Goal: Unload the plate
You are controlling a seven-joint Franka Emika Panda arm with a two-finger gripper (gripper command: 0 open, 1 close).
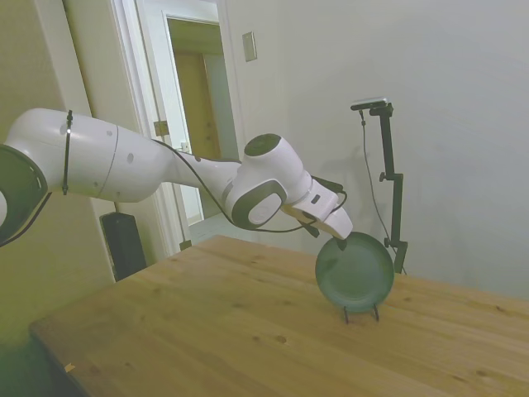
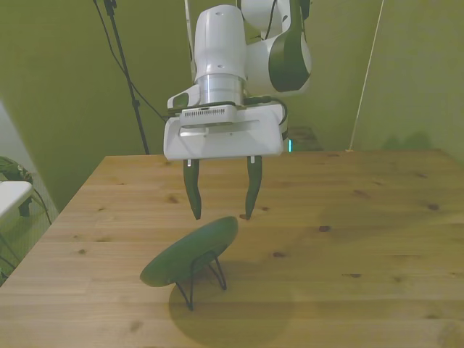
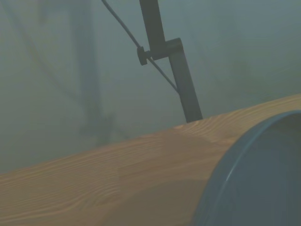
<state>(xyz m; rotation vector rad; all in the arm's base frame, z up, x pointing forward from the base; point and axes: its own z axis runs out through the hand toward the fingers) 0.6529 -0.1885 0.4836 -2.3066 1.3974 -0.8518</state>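
The dark green plate [image 1: 355,271] leans upright on a thin black wire stand [image 1: 360,313] on the wooden table. In the front view the plate [image 2: 190,252] shows its back, tilted on the wire stand [image 2: 201,275]. My gripper [image 2: 221,215] hangs open just above the plate's upper rim, with one finger to each side and nothing between them. From the side, the gripper [image 1: 340,240] is right at the plate's top left rim. The wrist view shows the plate's rim [image 3: 263,179] close by.
The wooden table [image 2: 348,239] stretches wide around the stand. A white object [image 2: 13,196] sits off the table at the front view's left. A doorway [image 1: 194,116] is behind the arm in the side view.
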